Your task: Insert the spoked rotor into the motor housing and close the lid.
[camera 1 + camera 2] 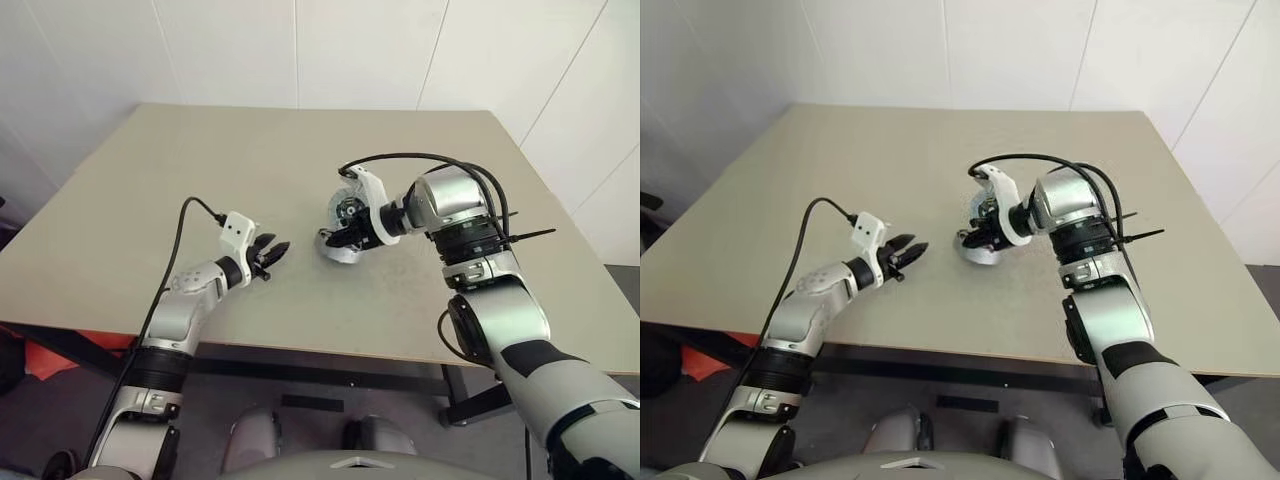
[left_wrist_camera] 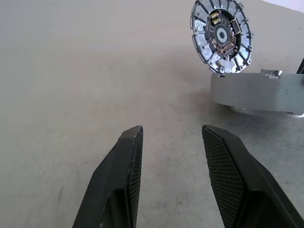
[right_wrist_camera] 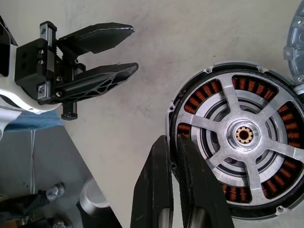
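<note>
Spoked rotor [image 3: 244, 137] already sits in the motor housing [image 3: 190, 102] on the table [image 1: 200, 180]. Lid [image 2: 221, 35] stands on edge just behind it, I think leaning. My right gripper [image 3: 175, 156] is closed right on the housing rim, nearest; left gripper [image 2: 173, 142] half-open, empty, short.

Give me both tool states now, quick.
Left tool: open, empty, above the table.
Right tool: shut, holding the motor housing rim; spoked rotor seated.
</note>
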`<act>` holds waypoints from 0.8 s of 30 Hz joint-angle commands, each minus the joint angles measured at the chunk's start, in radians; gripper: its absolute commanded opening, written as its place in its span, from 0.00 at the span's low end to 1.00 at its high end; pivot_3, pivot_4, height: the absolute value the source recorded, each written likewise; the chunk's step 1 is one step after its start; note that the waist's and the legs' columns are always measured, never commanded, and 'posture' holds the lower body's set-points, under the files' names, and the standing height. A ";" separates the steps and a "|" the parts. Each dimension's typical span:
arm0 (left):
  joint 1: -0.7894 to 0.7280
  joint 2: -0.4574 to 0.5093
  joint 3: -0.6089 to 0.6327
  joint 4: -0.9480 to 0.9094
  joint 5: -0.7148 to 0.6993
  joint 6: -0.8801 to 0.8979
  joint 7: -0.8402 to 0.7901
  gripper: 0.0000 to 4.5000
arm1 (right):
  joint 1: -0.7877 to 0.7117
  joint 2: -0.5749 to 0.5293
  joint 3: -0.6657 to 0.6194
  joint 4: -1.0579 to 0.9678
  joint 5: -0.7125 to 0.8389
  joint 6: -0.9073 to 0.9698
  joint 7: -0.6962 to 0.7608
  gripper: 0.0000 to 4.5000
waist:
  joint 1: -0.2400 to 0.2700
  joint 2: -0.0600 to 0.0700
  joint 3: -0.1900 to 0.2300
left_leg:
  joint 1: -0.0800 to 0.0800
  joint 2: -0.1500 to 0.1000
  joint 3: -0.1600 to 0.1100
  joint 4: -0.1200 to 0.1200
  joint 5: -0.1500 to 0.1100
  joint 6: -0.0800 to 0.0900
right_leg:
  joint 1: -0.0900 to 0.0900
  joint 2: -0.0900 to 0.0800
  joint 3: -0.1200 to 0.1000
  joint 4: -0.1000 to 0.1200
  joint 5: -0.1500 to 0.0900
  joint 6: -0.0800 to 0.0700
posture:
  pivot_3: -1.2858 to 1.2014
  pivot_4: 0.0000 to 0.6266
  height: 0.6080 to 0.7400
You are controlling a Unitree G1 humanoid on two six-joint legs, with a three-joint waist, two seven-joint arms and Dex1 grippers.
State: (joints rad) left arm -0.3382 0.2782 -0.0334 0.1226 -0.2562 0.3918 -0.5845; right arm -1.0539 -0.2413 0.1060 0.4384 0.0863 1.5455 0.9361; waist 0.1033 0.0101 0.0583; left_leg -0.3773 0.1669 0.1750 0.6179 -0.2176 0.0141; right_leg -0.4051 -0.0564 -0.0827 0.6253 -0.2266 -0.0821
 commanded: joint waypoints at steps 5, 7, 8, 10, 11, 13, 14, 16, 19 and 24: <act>0.000 0.012 0.010 -0.047 -0.001 -0.002 0.003 0.46 | -0.033 0.058 -0.073 -0.082 0.157 0.053 -0.085 0.07 | -0.001 0.000 0.000 | 0.002 0.000 0.000 -0.004 0.002 -0.003 | 0.000 0.000 0.000 0.000 0.000 0.000 | 0.52 0.00 1.00; 0.000 0.013 0.010 -0.049 -0.001 0.000 0.003 0.46 | -0.021 0.056 -0.056 -0.083 0.153 0.008 -0.121 0.19 | 0.001 0.000 0.000 | 0.002 0.000 0.000 -0.005 0.002 -0.003 | 0.000 0.000 0.000 0.000 0.000 0.000 | 0.52 0.00 1.00; 0.000 0.013 0.011 -0.050 -0.001 0.000 0.004 0.46 | -0.020 0.058 -0.057 -0.075 0.150 -0.017 -0.141 0.26 | 0.001 0.000 0.000 | 0.002 0.000 0.000 -0.005 0.002 -0.003 | 0.000 0.000 0.000 -0.001 0.000 0.000 | 0.52 0.00 1.00; 0.000 0.015 0.012 -0.052 -0.001 0.000 0.004 0.46 | -0.022 0.060 -0.060 -0.064 0.152 -0.047 -0.168 0.40 | 0.002 0.000 0.000 | 0.005 -0.001 0.000 -0.005 0.002 -0.003 | 0.003 0.000 0.000 -0.001 0.000 0.000 | 0.52 0.00 1.00; 0.001 0.017 0.013 -0.053 -0.001 0.001 0.005 0.46 | -0.024 0.060 -0.059 -0.056 0.155 -0.061 -0.175 0.47 | 0.002 0.000 0.000 | 0.006 -0.001 0.000 -0.005 0.002 -0.003 | 0.004 0.000 0.000 -0.001 0.000 0.000 | 0.52 0.00 1.00; 0.001 0.020 0.013 -0.055 -0.002 0.003 0.005 0.46 | -0.027 0.055 -0.055 -0.044 0.166 -0.084 -0.182 0.62 | 0.001 0.000 0.000 | 0.008 -0.001 0.000 -0.005 0.002 -0.003 | 0.006 0.000 0.000 -0.001 0.000 0.000 | 0.52 0.00 1.00; 0.002 0.020 0.013 -0.056 -0.002 0.004 0.005 0.46 | -0.028 0.054 -0.054 -0.040 0.171 -0.091 -0.186 0.70 | 0.001 0.000 0.000 | 0.008 -0.001 0.000 -0.005 0.002 -0.003 | 0.006 0.000 0.001 -0.001 -0.001 0.000 | 0.52 0.00 1.00; 0.002 0.022 0.013 -0.058 -0.003 0.005 0.005 0.46 | -0.031 0.049 -0.053 -0.039 0.186 -0.101 -0.188 0.84 | 0.001 0.000 0.000 | 0.009 -0.001 0.000 -0.005 0.002 -0.004 | 0.007 0.000 0.001 -0.001 -0.001 0.000 | 0.52 0.00 1.00; 0.000 0.024 0.014 -0.056 -0.004 0.005 0.003 0.46 | -0.023 0.022 -0.015 -0.081 0.210 -0.148 -0.148 1.00 | 0.001 0.000 0.000 | 0.009 -0.001 0.000 -0.005 0.002 -0.004 | 0.007 0.000 0.001 -0.001 -0.001 0.000 | 0.52 0.00 1.00; -0.012 0.026 0.013 -0.044 -0.005 0.004 -0.002 0.46 | 0.045 -0.114 0.129 -0.261 0.255 -0.339 0.046 1.00 | 0.006 0.000 0.000 | 0.008 -0.001 0.000 -0.006 0.002 -0.003 | 0.007 0.000 0.001 -0.002 0.000 0.000 | 0.52 0.00 1.00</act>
State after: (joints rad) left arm -0.3347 0.2952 -0.0330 0.1034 -0.2566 0.4020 -0.5819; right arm -1.0172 -0.3242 0.2034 0.2759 0.3078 1.2844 0.9053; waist 0.1095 0.0101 0.0584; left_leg -0.3693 0.1659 0.1747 0.6123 -0.2161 0.0112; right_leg -0.3980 -0.0562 -0.0822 0.6231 -0.2270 -0.0813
